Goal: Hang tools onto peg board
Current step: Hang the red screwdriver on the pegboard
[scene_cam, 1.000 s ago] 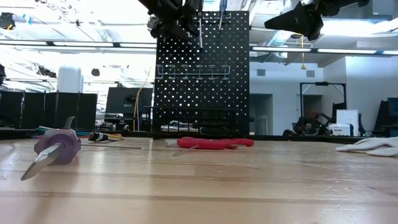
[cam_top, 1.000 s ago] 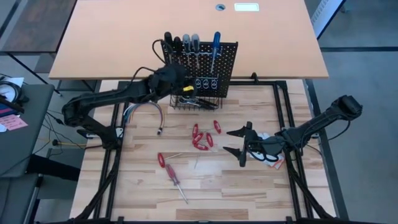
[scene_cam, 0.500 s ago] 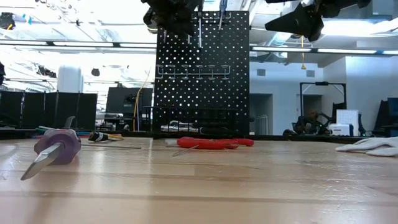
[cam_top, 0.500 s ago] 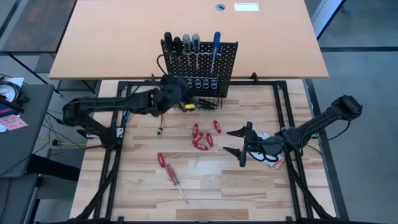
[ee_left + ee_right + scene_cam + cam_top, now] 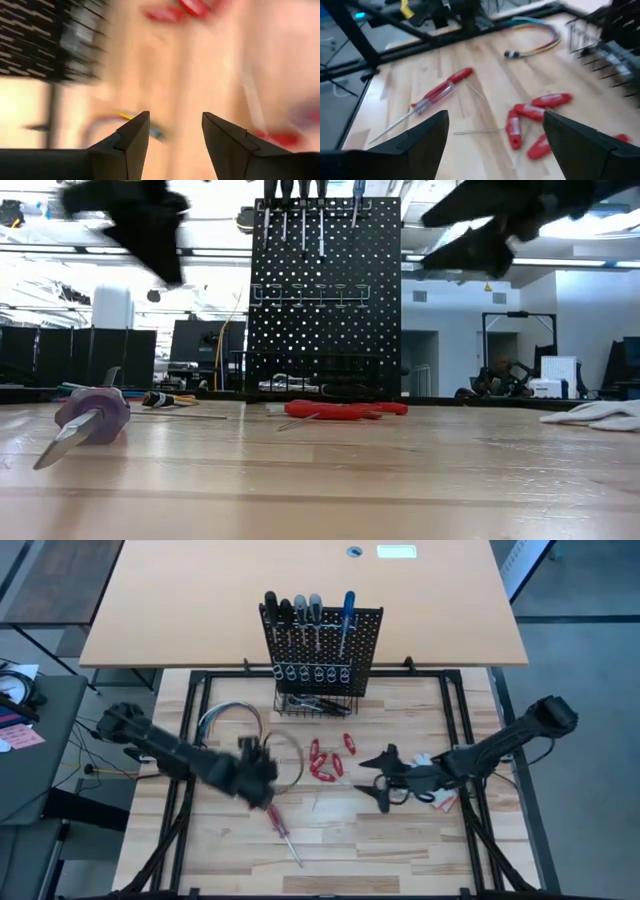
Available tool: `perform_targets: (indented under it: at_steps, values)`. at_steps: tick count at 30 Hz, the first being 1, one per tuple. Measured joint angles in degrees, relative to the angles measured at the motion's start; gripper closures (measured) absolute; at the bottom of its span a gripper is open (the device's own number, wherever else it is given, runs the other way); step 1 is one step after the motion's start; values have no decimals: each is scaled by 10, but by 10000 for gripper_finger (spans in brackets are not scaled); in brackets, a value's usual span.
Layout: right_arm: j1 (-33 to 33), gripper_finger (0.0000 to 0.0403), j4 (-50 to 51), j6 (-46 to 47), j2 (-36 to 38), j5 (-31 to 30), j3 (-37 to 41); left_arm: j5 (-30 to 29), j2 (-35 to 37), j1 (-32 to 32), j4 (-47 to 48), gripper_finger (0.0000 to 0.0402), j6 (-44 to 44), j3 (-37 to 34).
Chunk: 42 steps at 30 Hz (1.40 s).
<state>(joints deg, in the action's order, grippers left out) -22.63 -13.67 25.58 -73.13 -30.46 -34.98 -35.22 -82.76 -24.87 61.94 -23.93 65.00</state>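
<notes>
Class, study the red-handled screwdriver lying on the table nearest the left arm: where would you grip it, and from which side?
Grip the red-handled screwdriver across its red handle, coming straight down from above. It lies flat with another red-handled tool right beside its handle, and the handle is thicker than the thin shaft. The left tool, open, is already close by.

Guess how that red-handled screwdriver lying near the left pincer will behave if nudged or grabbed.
The red-handled screwdriver with a clear mid-section has a rounded handle, so it will probably roll when nudged. Its thin steel shaft looks stiff, and it is likely handle-heavy. The open left pincer would probably grip best at the handle.
</notes>
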Motion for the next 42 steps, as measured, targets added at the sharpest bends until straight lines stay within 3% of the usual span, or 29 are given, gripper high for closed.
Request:
perform_targets:
  at_steps: [4,8,11,15,18,21,23,28,36,42]
  values:
    - [29,74,15,1,-117,38,-66,61,-3,-94,-60,224,-86,-61]
    - [53,74,47,23,-222,126,-176,95,-5,-154,-177,224,-117,-116]
    - [55,74,116,42,-295,166,-272,124,-5,-167,-290,224,-116,-154]
    - [43,74,233,49,-364,173,-377,192,-5,-165,-437,224,-85,-188]
    - [32,74,295,49,-387,173,-431,221,-8,-162,-499,225,-62,-201]
    - [21,74,333,46,-387,172,-448,212,-15,-154,-503,231,-40,-201]
    - [14,74,344,46,-382,171,-448,172,-19,-154,-487,234,-9,-200]
    - [-2,74,366,46,-369,166,-448,135,-17,-151,-465,235,129,-199]
    - [-19,74,372,45,-368,165,-448,154,-17,-103,-439,194,237,-204]
    - [-34,74,393,45,-367,174,-448,200,-35,-71,-428,166,271,-204]
